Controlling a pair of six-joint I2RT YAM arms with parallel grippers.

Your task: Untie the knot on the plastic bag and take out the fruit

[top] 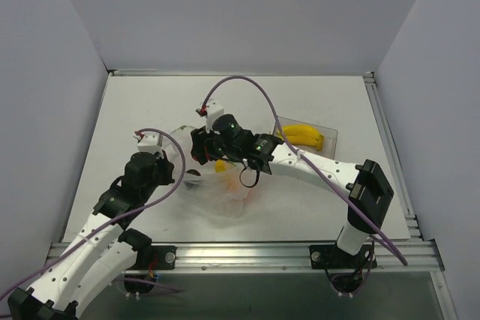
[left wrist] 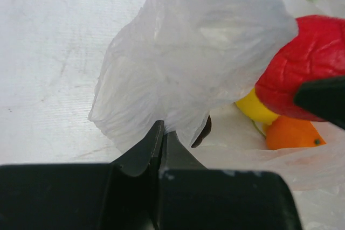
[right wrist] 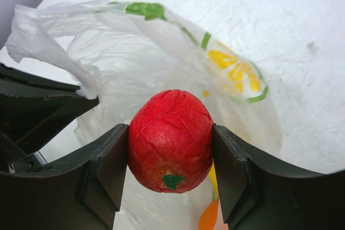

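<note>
Bag sits pinched in the left end effector, probably anchoring it while the right end effector clamps the red fruit.

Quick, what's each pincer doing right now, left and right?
Left pincer: closed, pinching a fold of the plastic bag.
Right pincer: closed on the red fruit, held over the open bag.

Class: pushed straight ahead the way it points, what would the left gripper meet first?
The left gripper would press straight into the crinkly translucent whitish plastic bag its jaws pinch; what lies behind is unclear.
</note>
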